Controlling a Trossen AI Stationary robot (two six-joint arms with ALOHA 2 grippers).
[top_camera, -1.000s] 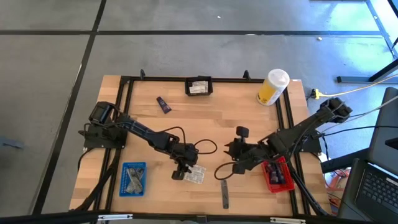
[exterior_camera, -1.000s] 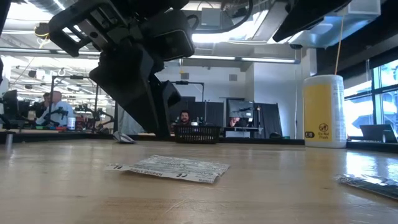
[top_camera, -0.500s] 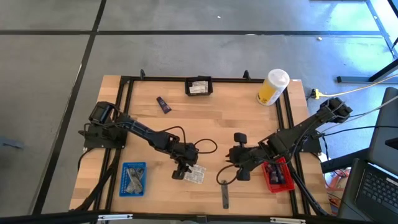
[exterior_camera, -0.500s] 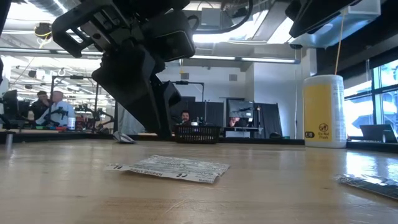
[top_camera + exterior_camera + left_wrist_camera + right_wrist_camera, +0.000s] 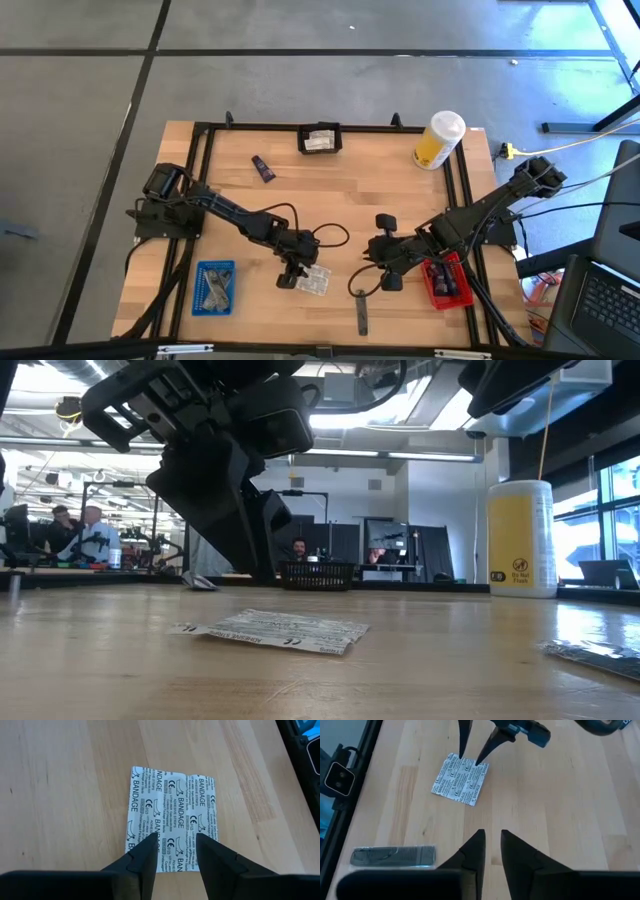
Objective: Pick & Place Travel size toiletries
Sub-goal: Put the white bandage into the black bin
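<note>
Nearest the front edge of the table (image 5: 350, 185) lies a flat grey comb in a clear sleeve (image 5: 362, 312), right of the middle. In the front left corner sits a blue tray (image 5: 214, 288) holding small items; at the right edge a red tray (image 5: 447, 283) holds dark ones. Just behind the comb, the bandage packet (image 5: 312, 281) lies flat near the front middle. The left gripper (image 5: 176, 851) hangs over it, fingers parted, tips over its near edge. The right gripper (image 5: 490, 851) hovers beside it, fingers slightly apart, holding nothing. Farther back lies a dark tube (image 5: 263, 168). At the back edge are a black basket (image 5: 319, 138) with a packet and a yellow container (image 5: 438, 141).
</note>
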